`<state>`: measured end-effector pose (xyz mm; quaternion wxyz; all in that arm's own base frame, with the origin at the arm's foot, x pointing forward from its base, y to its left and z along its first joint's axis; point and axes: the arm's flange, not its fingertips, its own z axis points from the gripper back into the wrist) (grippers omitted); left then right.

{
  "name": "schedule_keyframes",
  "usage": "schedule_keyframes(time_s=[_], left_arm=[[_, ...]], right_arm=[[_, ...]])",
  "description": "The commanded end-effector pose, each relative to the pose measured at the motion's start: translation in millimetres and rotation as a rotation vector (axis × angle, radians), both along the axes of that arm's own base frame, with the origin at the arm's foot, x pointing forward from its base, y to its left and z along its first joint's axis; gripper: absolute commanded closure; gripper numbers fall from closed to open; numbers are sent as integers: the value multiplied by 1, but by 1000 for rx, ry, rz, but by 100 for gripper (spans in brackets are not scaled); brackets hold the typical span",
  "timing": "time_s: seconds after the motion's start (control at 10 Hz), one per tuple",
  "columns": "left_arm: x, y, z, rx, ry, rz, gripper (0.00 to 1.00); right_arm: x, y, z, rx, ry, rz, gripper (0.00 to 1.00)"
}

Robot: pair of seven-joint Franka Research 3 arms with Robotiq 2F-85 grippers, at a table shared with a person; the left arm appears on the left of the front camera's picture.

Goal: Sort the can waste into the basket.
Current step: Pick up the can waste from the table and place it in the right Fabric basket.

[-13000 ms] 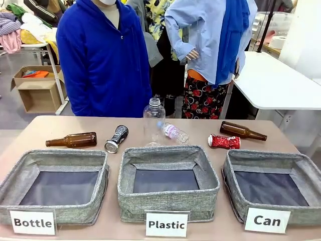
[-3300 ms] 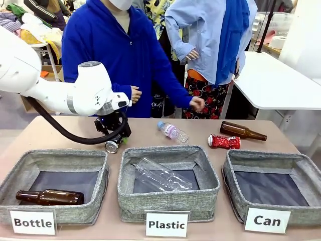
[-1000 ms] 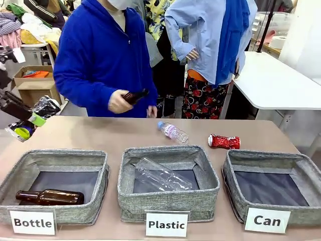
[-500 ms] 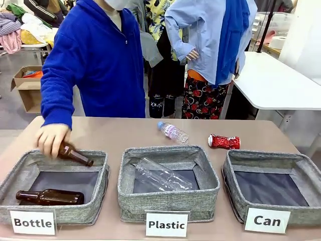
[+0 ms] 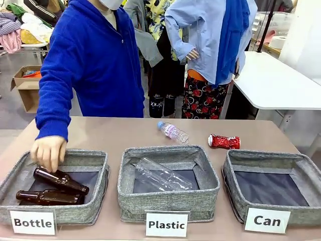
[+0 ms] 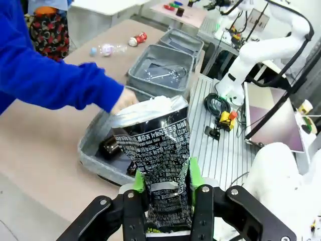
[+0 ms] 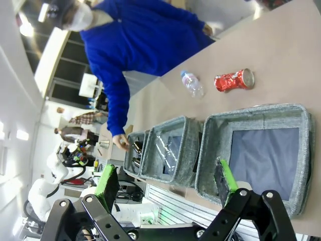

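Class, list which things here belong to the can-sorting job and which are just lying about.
Job: black can in the left gripper; crushed red can; Can basket.
Lying about: small plastic bottle; Plastic bin holding a clear bottle; Bottle bin holding two brown bottles.

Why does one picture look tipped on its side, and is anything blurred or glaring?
Front view: level, evenly lit, sharp; the person's hand is slightly soft. Left wrist view: wide-angle, so the black can in the left gripper looms large and the table slants. Right wrist view: rolled with the wrist, so the person stands sideways; lamps glare at its left edge.
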<state>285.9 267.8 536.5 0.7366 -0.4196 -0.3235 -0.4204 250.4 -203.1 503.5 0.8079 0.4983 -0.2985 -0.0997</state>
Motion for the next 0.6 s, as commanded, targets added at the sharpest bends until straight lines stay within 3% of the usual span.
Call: schedule_keyframes(time_s=[0.0,0.3,0.5], left_arm=[[20,-17,6,-12,-7,-38,100],[35,-48,10,41,28,-61,100],[42,-99,22,100,52,-98,100]], right_arm=[[3,-1,2,6,-40,1,0],[3,-1,2,6,-40,1,0],[3,-1,2,6,-40,1,0]])
